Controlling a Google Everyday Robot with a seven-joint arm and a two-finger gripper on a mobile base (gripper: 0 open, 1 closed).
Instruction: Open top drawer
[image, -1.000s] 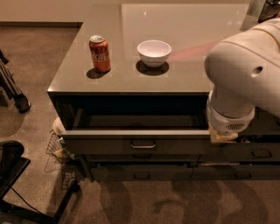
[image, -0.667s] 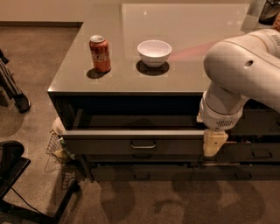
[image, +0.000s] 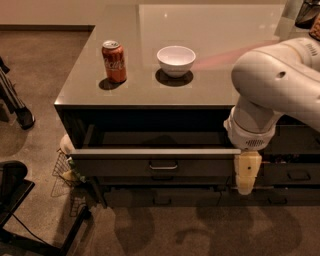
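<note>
The top drawer (image: 155, 162) is pulled out from under the counter, a long dark front with a small bar handle (image: 163, 165) at its centre and a shallow interior behind it. My gripper (image: 247, 175) hangs from the white arm (image: 280, 85) at the drawer's right end, pale finger pointing down beside the drawer front, apart from the handle.
A red soda can (image: 114, 61) and a white bowl (image: 176, 60) stand on the grey counter (image: 150, 90). Narrower drawers (image: 295, 174) sit to the right and lower ones below. A wire basket (image: 67, 172) and dark chair parts (image: 15, 200) are at left on the carpet.
The arm has shifted left and downward over the counter's right side, and the gripper has swung down beside the drawer's right end. The drawer stays pulled out.
</note>
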